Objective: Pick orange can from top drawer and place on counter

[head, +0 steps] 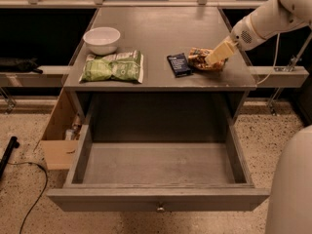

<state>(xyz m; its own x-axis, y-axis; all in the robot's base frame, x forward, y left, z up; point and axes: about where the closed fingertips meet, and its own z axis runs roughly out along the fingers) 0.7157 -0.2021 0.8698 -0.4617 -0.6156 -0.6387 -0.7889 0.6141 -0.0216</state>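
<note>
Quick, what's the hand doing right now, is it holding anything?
Hand: down at the orange can on the right side of the counter; whether it is open, closed or gripping the can cannot be told.

Gripper (215,57) at counter (156,30) R edge, blue packet (178,64) beside; mid free.

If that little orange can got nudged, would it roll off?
Probably it would roll: the orange can seems to lie on its side on the counter. Its shiny skin likely makes it slippery. The gripper, right at it, and the dark blue packet beside it might stop it.
</note>
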